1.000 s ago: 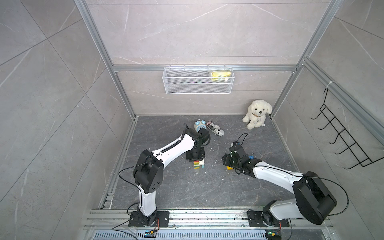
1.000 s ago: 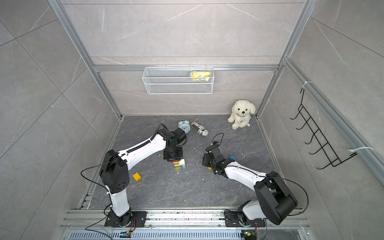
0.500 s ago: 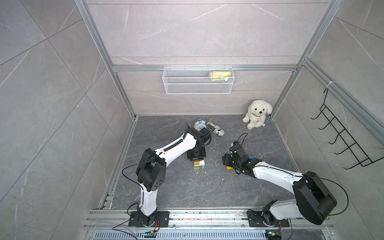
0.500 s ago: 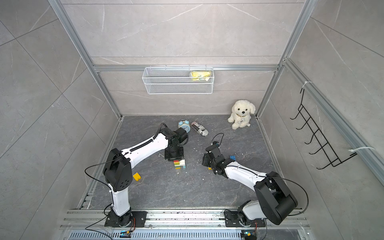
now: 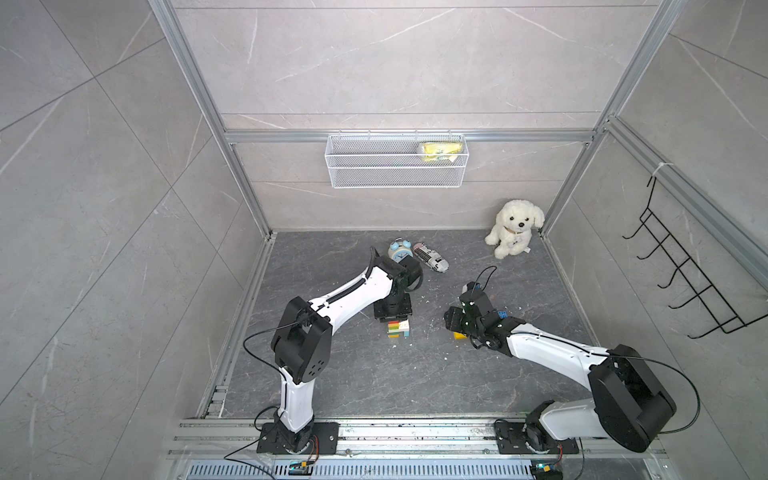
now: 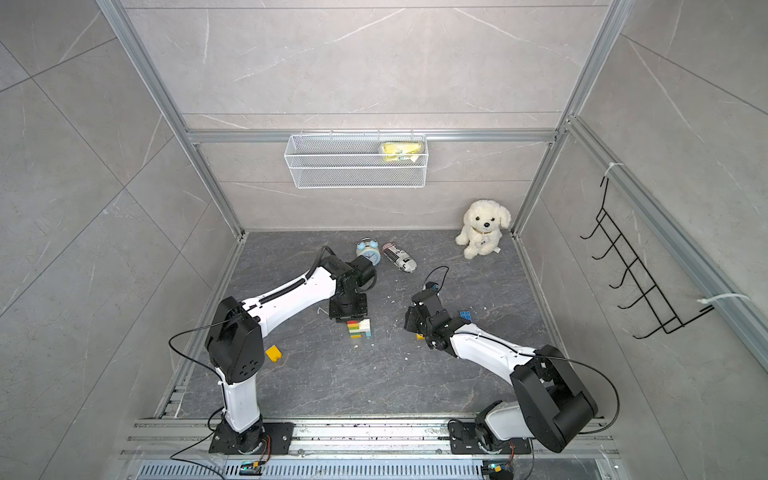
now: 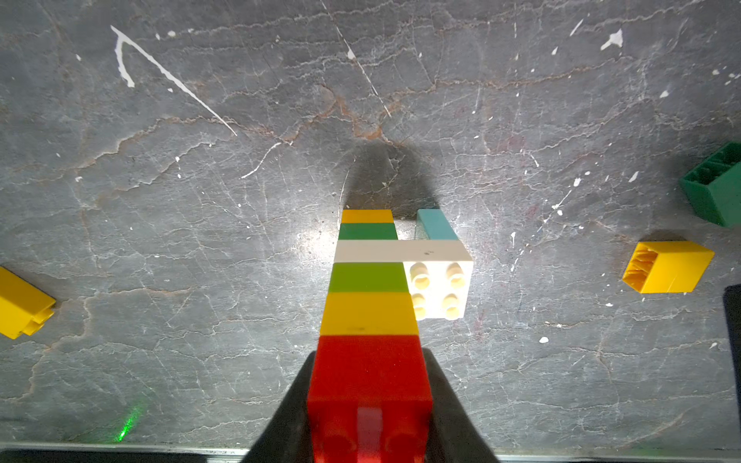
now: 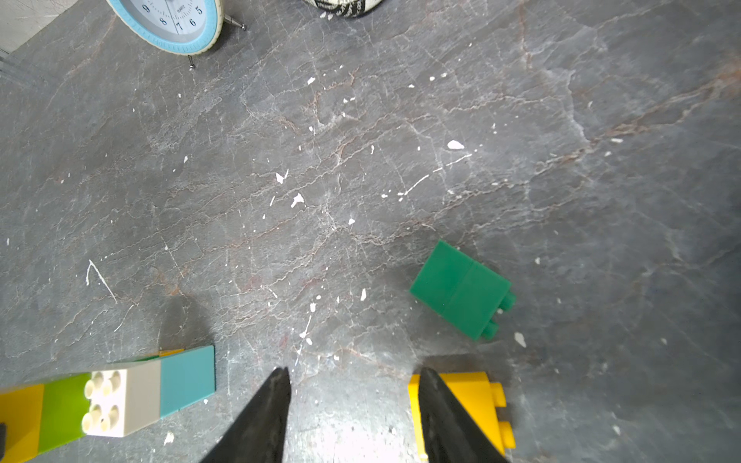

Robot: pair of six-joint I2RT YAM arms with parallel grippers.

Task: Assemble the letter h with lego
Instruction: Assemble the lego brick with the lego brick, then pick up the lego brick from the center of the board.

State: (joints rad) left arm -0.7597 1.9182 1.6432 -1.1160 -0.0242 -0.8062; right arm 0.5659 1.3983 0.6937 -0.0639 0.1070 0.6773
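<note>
Back wall [image 5: 395, 70]: basket [image 5: 374, 170] with yellow packet [image 5: 440, 150]

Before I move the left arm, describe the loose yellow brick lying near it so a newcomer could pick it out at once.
In a top view, find the left arm's big black joint. On the dark floor just beside it, toward the middle, lies the yellow brick. It lies alone, apart from the striped stack; the other loose yellow brick sits by the right arm.

Both low: left arm [image 5: 357, 296], right arm [image 5: 548, 350]; left jaws narrow, right jaws apart.
</note>
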